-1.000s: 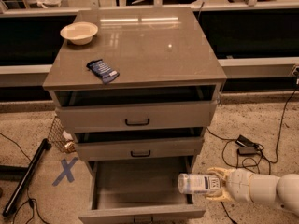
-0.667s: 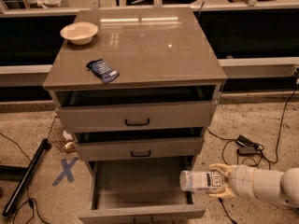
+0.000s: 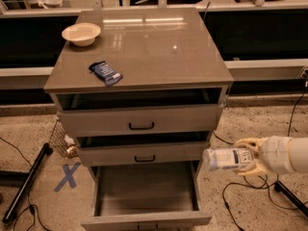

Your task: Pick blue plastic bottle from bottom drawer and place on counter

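- While the white arm reaches in from the right edge, the gripper hangs in the air just right of the cabinet, level with the middle drawer and above the speckled floor.
- Its pale fingers are clamped on the blue plastic bottle, one above it and one below.
- The bottle lies on its side, its length running left to right, with its free end pointing left toward the cabinet. It is outside the drawers and touches none of them.
- The bottom drawer stands open toward the near side, its plain grey front near the lower edge of the view and its deep grey inside in full sight.
- The middle drawer and the top drawer, each with a black handle, sit a little way out, with a dark gap above each front.
- The counter is glossy and catches the lights. A cream bowl sits at its far left corner, and a flat dark blue snack packet lies near its near left edge.
- On the floor left of the cabinet are a blue tape cross, a wire basket against the cabinet's side, and a black bar lying at a slant.
- Black cables trail over the floor below the gripper.
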Available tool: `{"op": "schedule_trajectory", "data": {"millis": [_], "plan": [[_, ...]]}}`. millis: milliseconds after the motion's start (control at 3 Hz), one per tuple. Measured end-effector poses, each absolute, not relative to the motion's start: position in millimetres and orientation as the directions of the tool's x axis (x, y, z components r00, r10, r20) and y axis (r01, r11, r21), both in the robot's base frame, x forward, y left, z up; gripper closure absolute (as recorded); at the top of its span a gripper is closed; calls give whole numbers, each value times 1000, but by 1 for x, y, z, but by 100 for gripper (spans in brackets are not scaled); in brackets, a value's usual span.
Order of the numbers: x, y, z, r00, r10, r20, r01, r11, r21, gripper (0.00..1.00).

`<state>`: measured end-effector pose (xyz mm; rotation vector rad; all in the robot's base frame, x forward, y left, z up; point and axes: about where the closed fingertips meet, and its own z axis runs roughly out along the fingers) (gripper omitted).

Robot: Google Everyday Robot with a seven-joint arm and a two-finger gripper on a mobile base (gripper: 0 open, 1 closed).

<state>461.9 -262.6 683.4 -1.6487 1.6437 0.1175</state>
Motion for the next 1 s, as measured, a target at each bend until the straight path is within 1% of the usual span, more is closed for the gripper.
{"op": "schedule_trajectory", "data": {"millis": [333,667,1000], "plan": [[483,-286,733,102,-865,-491,-835,194,-516,100],[483,-286,733,102,-865,-491,-835,194,-516,100],[505,-272,742,105,-879,-464,-858,156,-489,100]]}}
